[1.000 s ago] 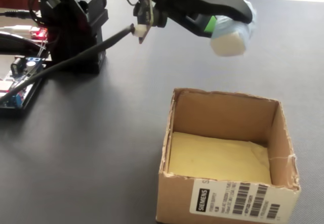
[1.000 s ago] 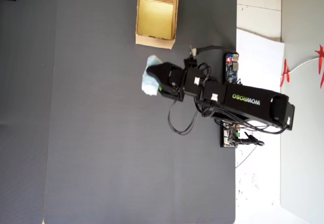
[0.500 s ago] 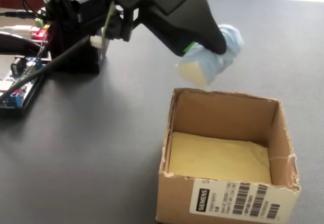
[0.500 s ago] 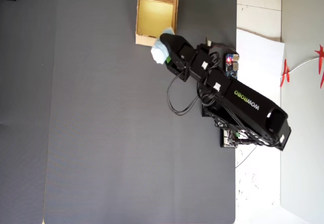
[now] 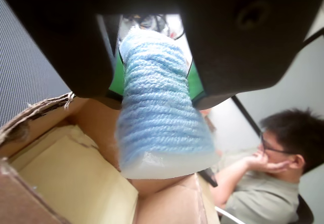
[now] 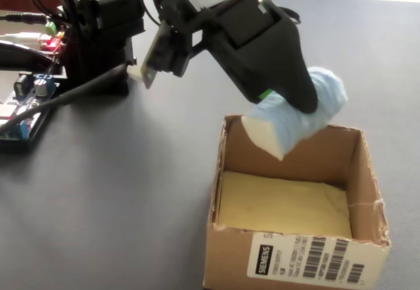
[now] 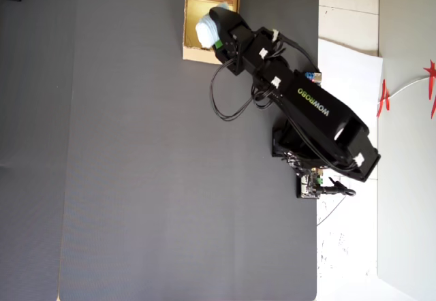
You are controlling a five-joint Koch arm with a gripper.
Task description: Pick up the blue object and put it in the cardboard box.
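The pale blue ribbed object (image 5: pixel 159 117) fills the middle of the wrist view, clamped between the black jaws of my gripper (image 5: pixel 152 79), which is shut on it. In the fixed view the blue object (image 6: pixel 298 116) hangs tilted over the far edge of the open cardboard box (image 6: pixel 367 172), clear of the yellowish floor. From overhead, the blue object (image 7: pixel 206 30) and gripper (image 7: pixel 216 32) sit over the cardboard box (image 7: pixel 193 50) at the mat's top edge. The box (image 5: pixel 61 168) lies just below the block in the wrist view.
The arm's base (image 6: pixel 98 34) stands at the back left of the fixed view, beside circuit boards and cables (image 6: pixel 26 100). A dark grey mat (image 7: pixel 136 178) covers the table. A seated person (image 5: pixel 273 168) shows in the wrist view's background.
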